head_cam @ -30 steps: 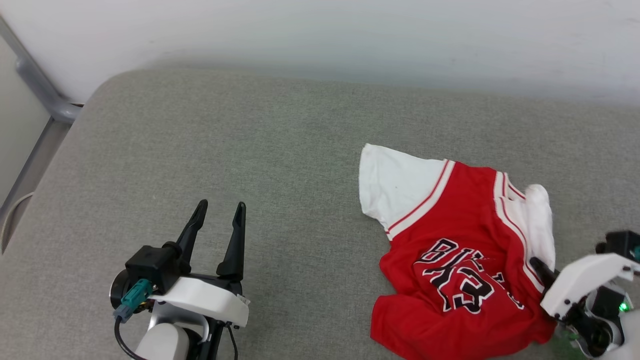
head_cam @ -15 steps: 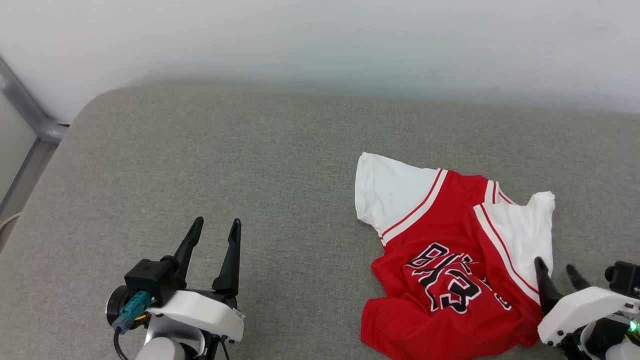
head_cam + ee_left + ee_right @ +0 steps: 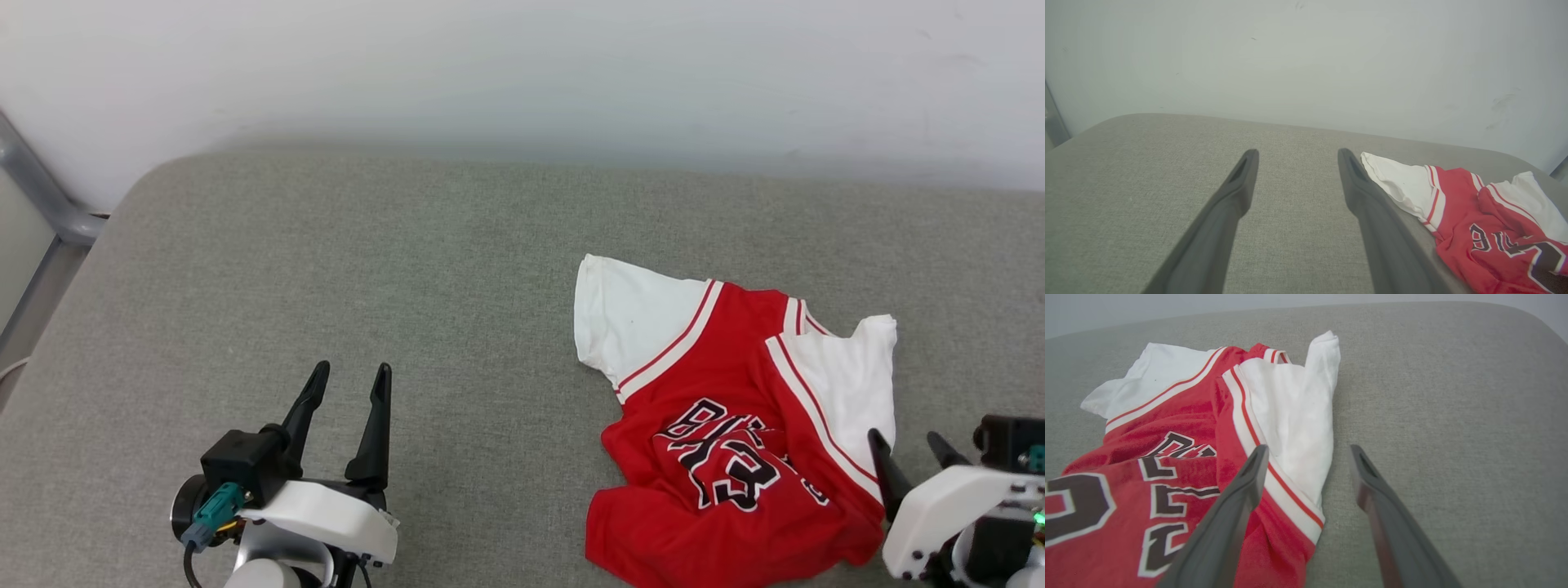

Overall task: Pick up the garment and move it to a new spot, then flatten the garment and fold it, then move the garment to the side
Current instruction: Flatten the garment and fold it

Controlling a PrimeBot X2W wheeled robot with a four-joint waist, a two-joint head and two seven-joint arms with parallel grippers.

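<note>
Surface: grey woven pad (image 3: 408, 286), rounded corners, against pale wall (image 3: 522, 65); metal rail (image 3: 41, 196) at far left.

Head view. Garment (image 3: 735, 441) on right part of pad, crumpled, lettering up. One white sleeve spread leftward, the other folded over the red body. Left gripper (image 3: 351, 369) low at left, fingers apart, empty, well apart from garment. Right gripper (image 3: 904, 437) low at right, fingers apart, empty, tips just beside garment's right edge; contact impossible to tell.

Left wrist view. Left gripper (image 3: 1298, 152) parted over bare pad. Garment (image 3: 1474, 220) off to the view's right, near the right finger.

Right wrist view. Right gripper (image 3: 1309, 449) parted. Left finger over striped trim (image 3: 1249, 428) and folded sleeve (image 3: 1290, 412), right finger over bare pad, garment edge in the gap.

Risks, as judged:
- Pinching only the loose sleeve layer: sleeve lifted alone, body dragged in a bunch, extra creases to flatten.
- Shallow bite on slick jersey cloth: slip mid-carry.
- Deep bite: pad fabric caught along with the shirt.
- One-handed lift, left gripper far off: garment hanging twisted, landing heaped at the new spot.
</note>
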